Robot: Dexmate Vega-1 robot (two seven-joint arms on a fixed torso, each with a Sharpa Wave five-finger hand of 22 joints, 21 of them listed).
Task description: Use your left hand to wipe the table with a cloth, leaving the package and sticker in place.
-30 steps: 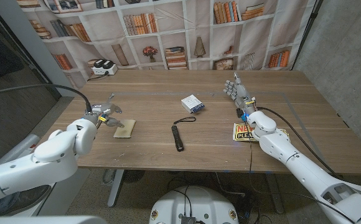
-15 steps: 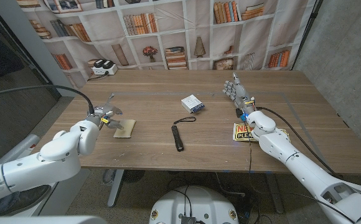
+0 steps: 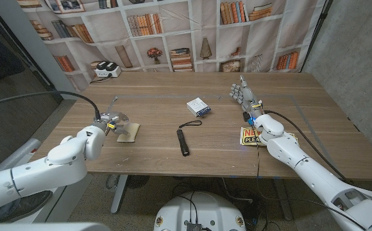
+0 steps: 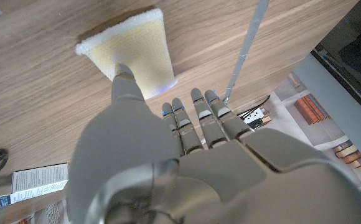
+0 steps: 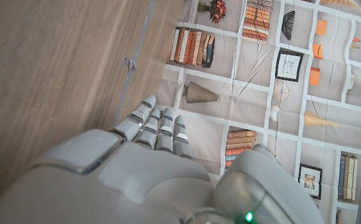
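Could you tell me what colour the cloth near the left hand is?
Pale yellow with a whitish edge, the cloth shows best in the left wrist view.

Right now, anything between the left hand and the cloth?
Nothing visible. The left hand is already at the cloth, with one finger over its near edge in the left wrist view. The flashlight and package lie farther along the table, toward the right hand.

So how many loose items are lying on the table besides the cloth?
3: the package mid-table toward the back, the black flashlight in front of it, and the sticker under the right arm. None looks hidden.
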